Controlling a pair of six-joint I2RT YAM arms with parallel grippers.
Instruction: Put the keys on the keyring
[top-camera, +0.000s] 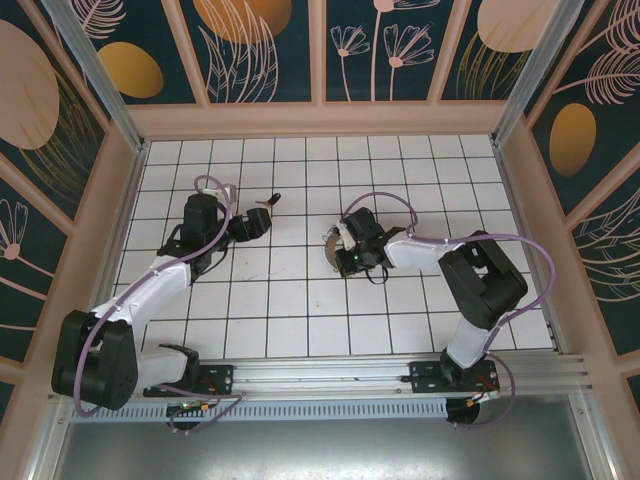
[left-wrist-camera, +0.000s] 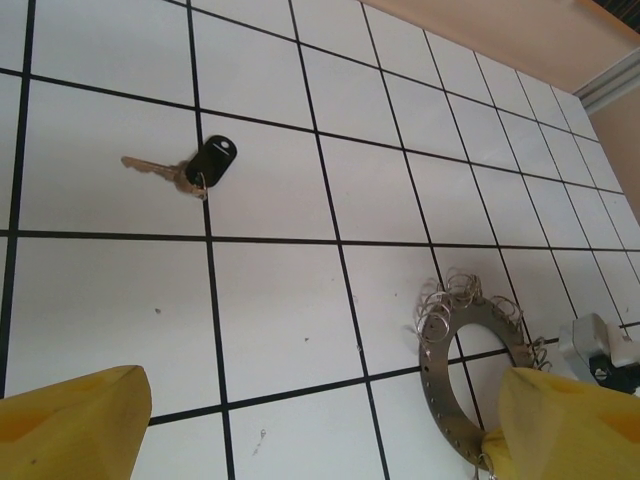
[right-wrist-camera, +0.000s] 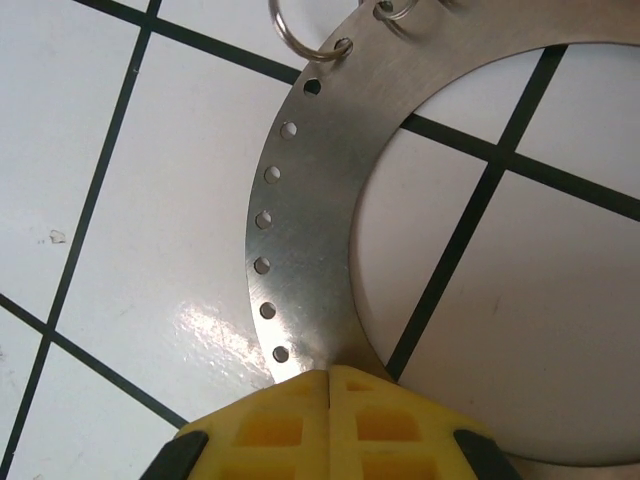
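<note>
**Step in hand (judged): pick-up of the key for threading.**
- Left gripper (left-wrist-camera: 322, 400): yellow fingers (left-wrist-camera: 75, 420) spread wide, nothing between them, poised short of the small key with black plastic fob and brass-coloured blade (left-wrist-camera: 205, 165).
- Advice: come down from above, straddle the fob across its narrow width, and close on the fob rather than the thin blade. Leave the eyelet end clear for a loop.
- Right gripper (right-wrist-camera: 330, 385): yellow pads clamped on the outer rim of the flat grey steel keyring (right-wrist-camera: 310, 200).
- Advice: hold that pinch firm and present the fringed side toward the key.
- Likely risks: fob skidding on glossy tile, thin plate twisting in the pinch.

**Item 1, key.**
- Flat on the white tiled table (top-camera: 300, 320), left of centre, toward the far edge.
- Well apart from the keyring.
- Rounded black fob with a pale mark, and a small metal link where fob meets blade.

**Item 2, keyring.**
- Near the middle of the table.
- Broad flat hoop with a row of small punched holes (right-wrist-camera: 268, 222) along the rim.
- Thin wire split rings (left-wrist-camera: 455, 295) through the holes on the side away from the pinch, holes beside the pinch bare.
- Resting on the tiles or raised: cannot tell.
</note>
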